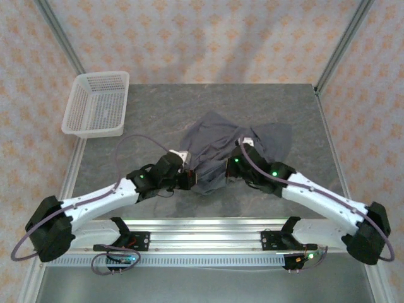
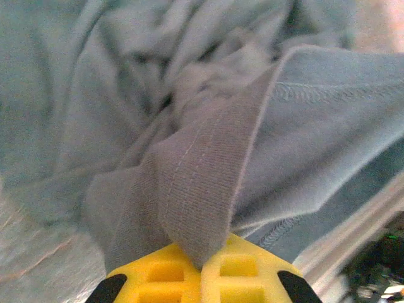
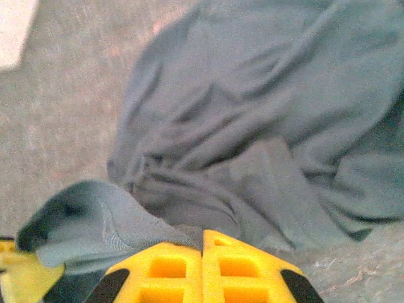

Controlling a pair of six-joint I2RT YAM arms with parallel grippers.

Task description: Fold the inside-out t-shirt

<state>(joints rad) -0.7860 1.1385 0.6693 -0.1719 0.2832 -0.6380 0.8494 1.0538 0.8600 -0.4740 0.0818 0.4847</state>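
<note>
Step in hand: gripping crumpled t-shirt (image 1: 218,136), heaped mid-table (image 1: 158,107), basket (image 1: 96,104) off at 10 o'clock. Clamped left tool (image 2: 202,265) on hem fold at heap's 8 o'clock; pinched right tool (image 3: 202,243) shut, seemingly on cloth edge, at 6 o'clock. Next, likely: needed lifting apart, spreading flat, both pinches soon released.

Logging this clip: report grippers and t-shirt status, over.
Left gripper shut on t-shirt edge. Right gripper shut on t-shirt too. Cloth crumpled, unfolded. Nothing blocking; basket far left.

Grey table (image 1: 151,107); crumpled slate-grey t-shirt (image 1: 221,142) at middle; white mesh basket (image 1: 95,104) at far-left corner
</note>
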